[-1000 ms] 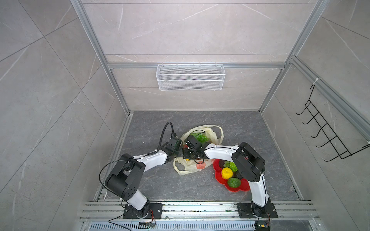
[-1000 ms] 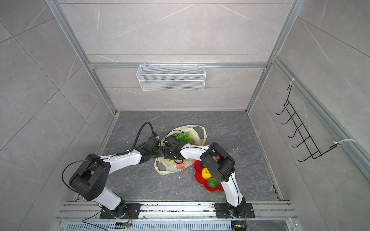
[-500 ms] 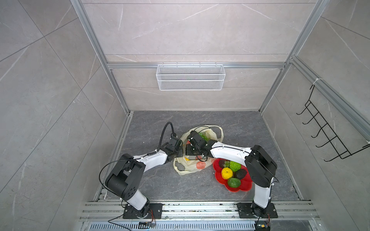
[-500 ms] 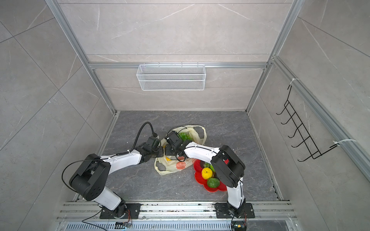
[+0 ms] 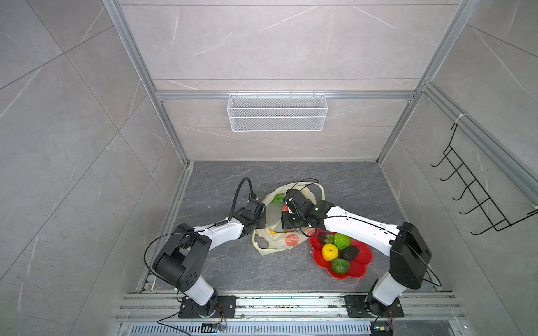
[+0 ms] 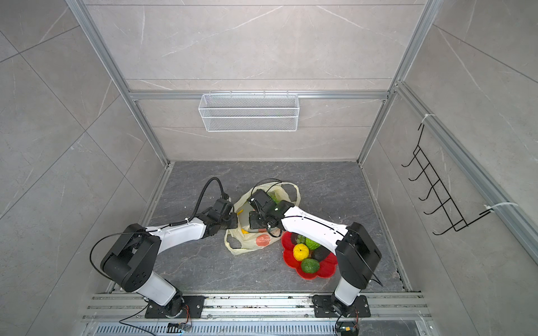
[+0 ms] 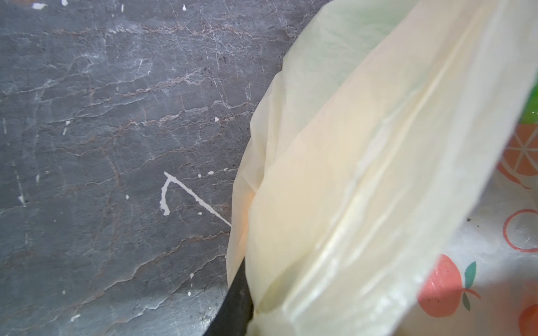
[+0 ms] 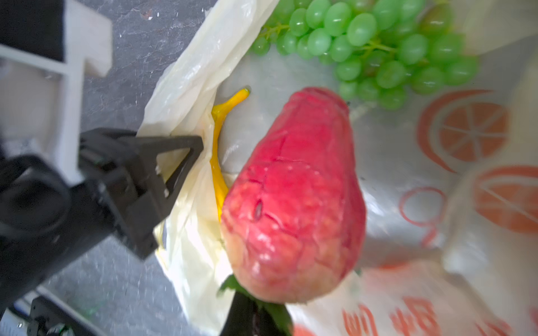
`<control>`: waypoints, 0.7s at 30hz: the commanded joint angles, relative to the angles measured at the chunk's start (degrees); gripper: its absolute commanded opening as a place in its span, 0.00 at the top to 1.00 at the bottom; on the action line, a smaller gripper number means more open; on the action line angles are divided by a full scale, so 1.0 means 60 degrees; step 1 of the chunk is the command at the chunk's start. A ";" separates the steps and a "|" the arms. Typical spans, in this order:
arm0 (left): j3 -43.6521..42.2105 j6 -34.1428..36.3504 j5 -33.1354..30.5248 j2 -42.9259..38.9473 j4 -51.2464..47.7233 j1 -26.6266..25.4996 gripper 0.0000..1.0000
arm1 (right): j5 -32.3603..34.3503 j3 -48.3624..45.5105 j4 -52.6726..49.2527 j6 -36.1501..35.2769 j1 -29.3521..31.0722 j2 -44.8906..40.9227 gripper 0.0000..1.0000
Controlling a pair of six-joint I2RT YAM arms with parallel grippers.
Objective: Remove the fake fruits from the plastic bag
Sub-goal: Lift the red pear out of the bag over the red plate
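Note:
The pale-yellow plastic bag (image 5: 273,238) (image 6: 250,241) lies open mid-floor. My left gripper (image 5: 263,222) (image 6: 234,222) (image 7: 253,320) is shut on the bag's left rim (image 7: 364,174). My right gripper (image 5: 284,216) (image 6: 252,221) (image 8: 256,317) is shut on the green leaves of the red strawberry (image 8: 294,197) (image 5: 284,207), which hangs over the bag's mouth. Inside the bag lie the green grape bunch (image 8: 378,49) (image 5: 278,198) and the yellow banana (image 8: 218,163) (image 5: 272,231), part hidden by plastic.
A red flower-shaped plate (image 5: 361,267) (image 6: 326,270) right of the bag holds a yellow lemon-like ball (image 5: 329,251), a bumpy green fruit (image 5: 341,241) and two avocados (image 5: 349,253). A wire basket (image 5: 276,112) hangs on the back wall; black hooks (image 5: 477,197) hang at right.
The right arm's elbow has swung out to the right, uncovering the plate, and its gripper has drifted slightly right with the strawberry. The left arm has stayed still.

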 commanded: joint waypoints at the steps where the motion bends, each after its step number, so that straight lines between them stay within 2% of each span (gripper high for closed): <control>1: 0.0091 0.0108 -0.0185 -0.0156 -0.0426 0.0013 0.80 | 0.0333 -0.0291 -0.1596 -0.0391 0.0047 -0.0720 1.00; 8: 0.0084 0.0132 -0.0208 -0.0192 -0.0459 0.0016 0.80 | 0.0579 -0.0900 -0.2877 -0.0319 0.0049 -0.1762 1.00; 21: 0.0135 0.0126 -0.0212 -0.0056 -0.0438 0.0027 0.80 | 0.0667 -0.2115 -0.5112 0.0601 0.0050 -0.4207 1.00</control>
